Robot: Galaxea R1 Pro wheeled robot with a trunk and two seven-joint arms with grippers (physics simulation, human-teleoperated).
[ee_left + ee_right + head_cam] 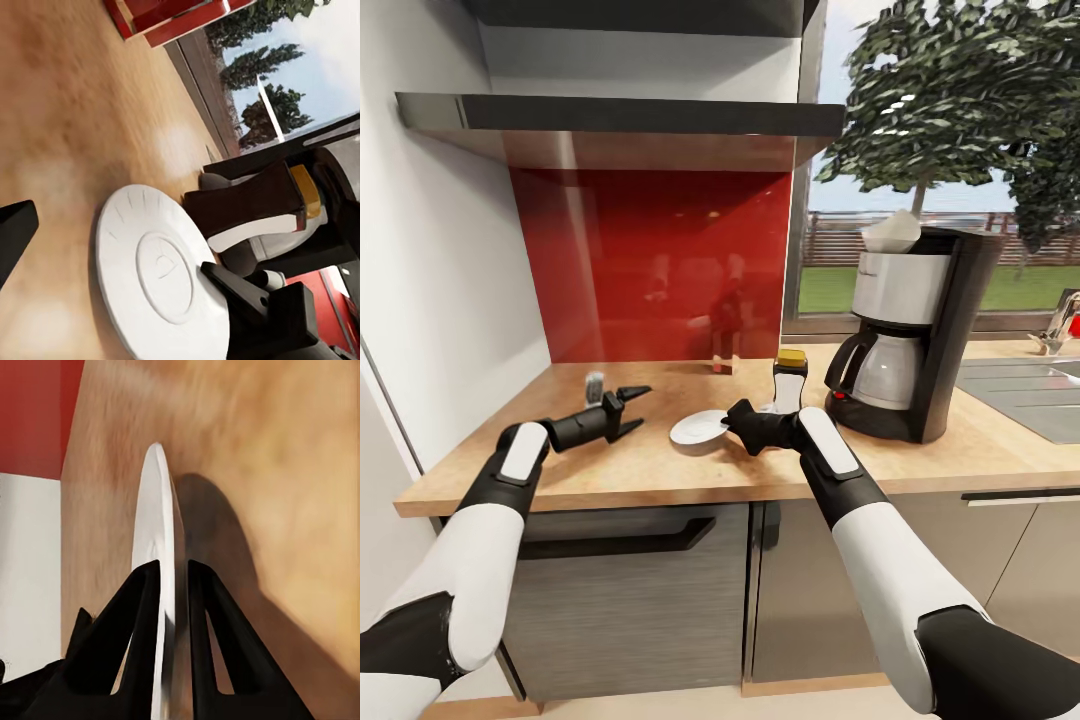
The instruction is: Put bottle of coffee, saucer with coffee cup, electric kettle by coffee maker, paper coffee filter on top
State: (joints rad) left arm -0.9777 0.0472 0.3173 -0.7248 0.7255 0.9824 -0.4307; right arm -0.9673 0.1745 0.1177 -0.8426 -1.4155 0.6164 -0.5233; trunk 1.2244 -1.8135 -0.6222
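white saucer [698, 430] pinched at its rim by right gripper [738, 420]; left gripper [632, 408] spread, empty. saucer step underway: next, settle it flat beside coffee maker [915, 330].

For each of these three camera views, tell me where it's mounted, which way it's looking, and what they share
Head view: on the robot's head, looking down over both arms at the countertop, coffee maker and saucer.
Left wrist view: on the left arm, looking across the counter; the right gripper shows.
Right wrist view: on the right arm, looking along its fingers, which pinch the saucer's rim.
Shared: all three show the saucer.
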